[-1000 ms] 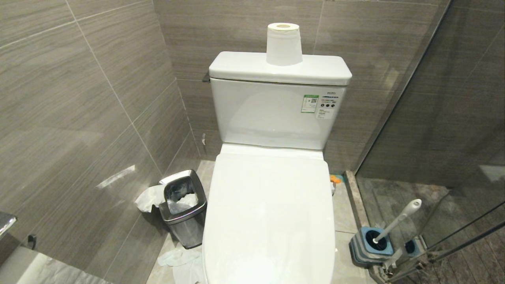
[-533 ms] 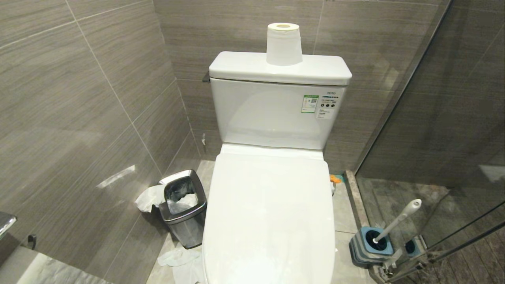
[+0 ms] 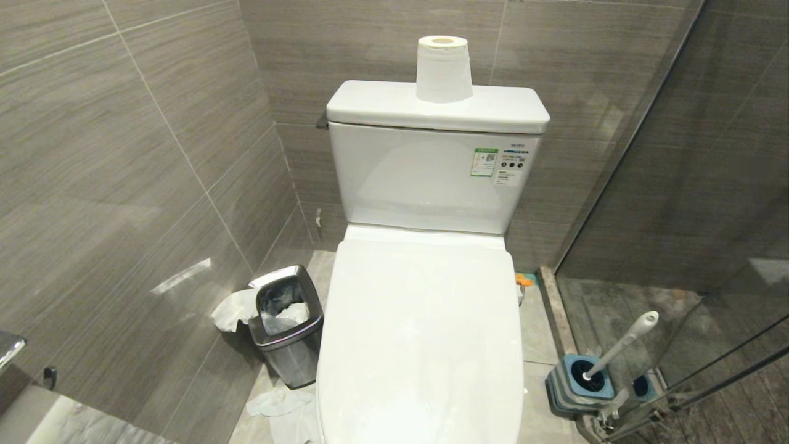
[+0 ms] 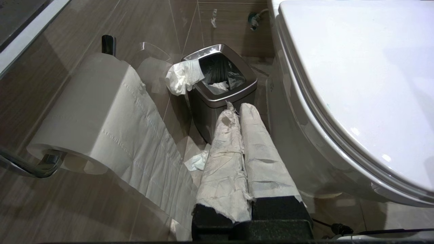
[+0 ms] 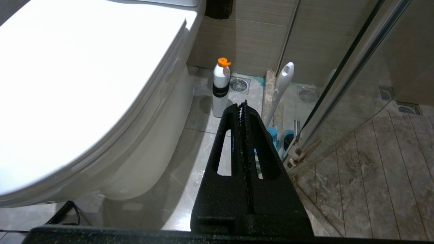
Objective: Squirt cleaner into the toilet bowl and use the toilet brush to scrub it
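Our left gripper (image 4: 237, 110) is closed on nothing, its two fingers (image 4: 223, 149) wrapped in white paper and pressed together; it hangs low beside the toilet bowl (image 4: 339, 84). Just past its tips, at twelve o'clock, stands a square steel waste bin (image 4: 220, 88) with tissue spilling over its rim. At nine o'clock a toilet paper roll (image 4: 88, 112) sits on a chrome wall holder, its tail trailing down.

Our right gripper (image 5: 243, 108) is also closed and empty, its black fingers meeting tip to tip, low on the other side of the bowl. At twelve o'clock from its tips stands a white cleaner bottle (image 5: 220, 88) with an orange cap and a black band. At one o'clock the toilet brush (image 5: 279, 91) leans in its blue holder (image 5: 271, 135) against the glass shower door (image 5: 339, 84).

From our head camera neither arm shows. The toilet bowl (image 3: 419, 345) has its lid down. The tank (image 3: 425, 179) carries a sticker reading TOTO beside a green label with a QR code; the smaller print is unreadable. A spare roll (image 3: 444, 68) stands on the tank. The brush (image 3: 619, 345) sits at four o'clock. The bottle body appears only in the wrist views.
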`<state>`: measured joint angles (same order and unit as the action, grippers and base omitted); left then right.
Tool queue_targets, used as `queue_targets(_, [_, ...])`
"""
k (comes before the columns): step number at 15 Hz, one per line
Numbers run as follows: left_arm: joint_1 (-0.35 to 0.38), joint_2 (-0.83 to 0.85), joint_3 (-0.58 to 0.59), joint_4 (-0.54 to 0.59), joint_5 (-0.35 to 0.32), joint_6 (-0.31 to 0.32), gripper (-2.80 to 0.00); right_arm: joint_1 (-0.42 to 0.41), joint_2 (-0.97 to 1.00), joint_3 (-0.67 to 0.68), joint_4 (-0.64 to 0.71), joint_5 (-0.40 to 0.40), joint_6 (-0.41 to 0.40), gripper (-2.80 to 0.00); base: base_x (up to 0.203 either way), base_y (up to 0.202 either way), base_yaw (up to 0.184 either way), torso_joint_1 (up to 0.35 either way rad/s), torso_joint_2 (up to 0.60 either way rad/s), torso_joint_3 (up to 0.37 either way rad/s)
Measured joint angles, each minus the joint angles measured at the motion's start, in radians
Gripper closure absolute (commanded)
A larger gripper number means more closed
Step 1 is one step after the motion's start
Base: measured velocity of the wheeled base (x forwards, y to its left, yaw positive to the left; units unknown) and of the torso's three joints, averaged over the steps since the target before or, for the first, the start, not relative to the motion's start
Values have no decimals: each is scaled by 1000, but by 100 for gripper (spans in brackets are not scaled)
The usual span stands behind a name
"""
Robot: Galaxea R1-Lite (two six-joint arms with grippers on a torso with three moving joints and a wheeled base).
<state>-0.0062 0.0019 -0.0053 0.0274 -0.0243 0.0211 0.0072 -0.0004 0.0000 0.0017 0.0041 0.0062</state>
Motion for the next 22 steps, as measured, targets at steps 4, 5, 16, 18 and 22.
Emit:
queue_targets(4, [0,0,0,0,0,0,0,0,0,0,0,0,0,0,0,0,0,0,0,0])
queue_targets(5, [0,0,0,0,0,0,0,0,0,0,0,1,0,0,0,0,0,0,0,0])
queue_targets(16, [0,0,0,0,0,0,0,0,0,0,0,0,1,0,0,0,0,0,0,0])
queue_targets(18, [0,0,0,0,0,0,0,0,0,0,0,0,0,0,0,0,0,0,0,0])
queue_targets(22, [0,0,0,0,0,1,0,0,0,0,0,1,-1,0,0,0,0,0,0,0])
